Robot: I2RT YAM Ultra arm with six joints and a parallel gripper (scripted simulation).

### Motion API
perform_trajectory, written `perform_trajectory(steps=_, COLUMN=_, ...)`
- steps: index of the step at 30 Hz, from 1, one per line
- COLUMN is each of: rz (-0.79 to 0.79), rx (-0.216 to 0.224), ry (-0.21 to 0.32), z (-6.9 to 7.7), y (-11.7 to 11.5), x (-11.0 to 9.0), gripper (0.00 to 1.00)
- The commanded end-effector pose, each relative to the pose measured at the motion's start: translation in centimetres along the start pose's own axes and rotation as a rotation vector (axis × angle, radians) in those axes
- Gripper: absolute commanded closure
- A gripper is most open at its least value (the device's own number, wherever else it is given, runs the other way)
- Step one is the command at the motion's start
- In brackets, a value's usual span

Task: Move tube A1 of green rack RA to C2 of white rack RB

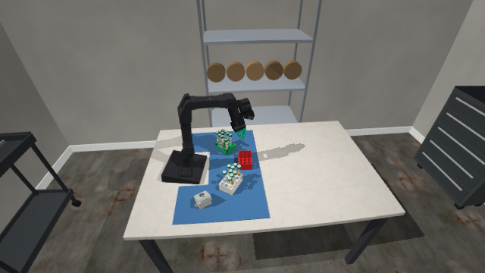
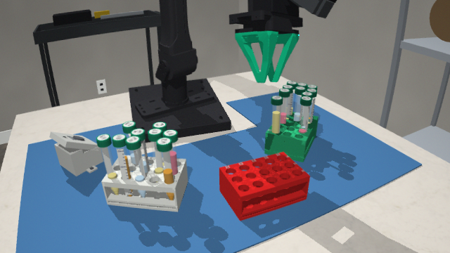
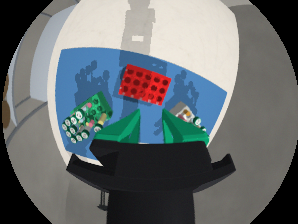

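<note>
Exterior view: green two-finger gripper (image 2: 267,78) hangs above mat between green and white racks, fingers part-spread, pinching nothing. Target green-capped clear plastic tube sits in green source rack; exact well I cannot tell. I judge it light, stiff, slick; I'd grip just under cap.
</note>
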State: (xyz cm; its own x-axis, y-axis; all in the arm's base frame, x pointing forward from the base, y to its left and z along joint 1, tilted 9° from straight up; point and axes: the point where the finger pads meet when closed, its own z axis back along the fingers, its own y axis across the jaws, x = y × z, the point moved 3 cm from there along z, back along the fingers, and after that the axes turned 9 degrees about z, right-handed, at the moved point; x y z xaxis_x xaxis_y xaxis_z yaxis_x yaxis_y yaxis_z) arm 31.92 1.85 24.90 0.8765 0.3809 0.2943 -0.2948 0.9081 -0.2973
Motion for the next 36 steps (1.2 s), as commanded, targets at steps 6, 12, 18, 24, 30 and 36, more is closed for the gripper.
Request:
perform_trajectory(steps=6, rz=-0.095, rx=0.093, ry=0.075, z=1.1, y=0.3, x=-2.4, gripper=0.70)
perform_trajectory(steps=12, rz=-0.186, rx=0.165, ry=0.152, z=1.2, y=0.5, x=-4.6, gripper=0.70)
perform_trajectory(steps=18, rz=-0.223, rx=0.192, ry=0.183, z=-0.1, y=1.0, x=-6.1, gripper=0.70)
perform_trajectory(steps=24, rz=-0.223, rx=0.192, ry=0.183, z=-0.1, y=1.0, x=-6.1, gripper=0.70)
perform_trajectory(steps=30, rz=-0.223, rx=0.192, ry=0.183, z=-0.1, y=1.0, x=-6.1, gripper=0.70)
perform_trajectory(steps=36, rz=-0.223, rx=0.192, ry=0.183, z=-0.1, y=1.0, x=-6.1, gripper=0.70)
